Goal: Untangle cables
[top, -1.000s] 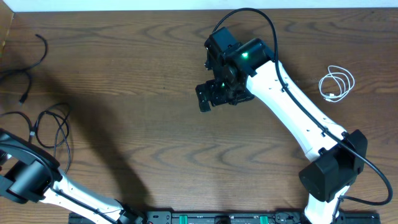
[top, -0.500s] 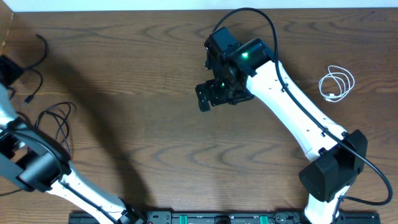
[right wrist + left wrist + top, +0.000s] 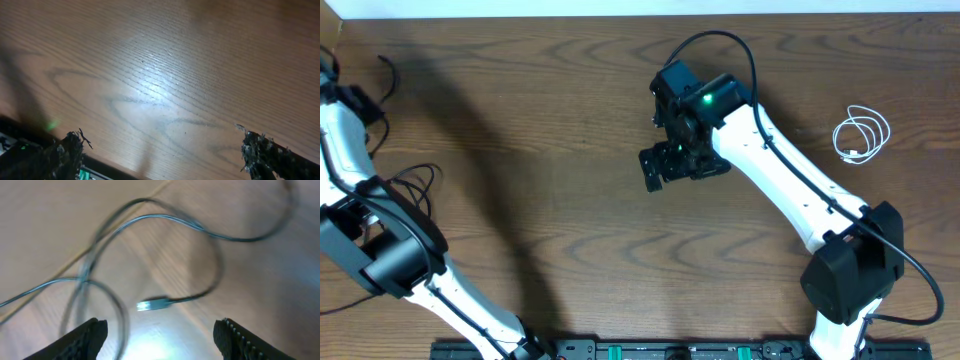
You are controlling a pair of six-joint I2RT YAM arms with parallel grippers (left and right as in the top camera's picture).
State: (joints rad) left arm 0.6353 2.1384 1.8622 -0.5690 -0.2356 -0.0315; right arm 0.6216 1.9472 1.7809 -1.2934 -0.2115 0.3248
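Robot lab bench: wood-grain table (image 3: 550, 130), white L arm (image 3: 345, 150), R arm (image 3: 780, 170), base rail (image 3: 650, 351) w/ green plugs.

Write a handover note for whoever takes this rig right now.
Left gripper: jaws open, empty, above a black cable's plug.
Right gripper: jaws open, empty, over the bare table, mid-scene.
White cable: coiled alone, far right.
Black cables: far left, strands crossing, partly hidden by the left arm.
Done: white cable set apart.
Left: apparently separating the black cables.

Black cables (image 3: 159, 303) looped loosely at far left; white cable (image 3: 861, 137) coiled far right.
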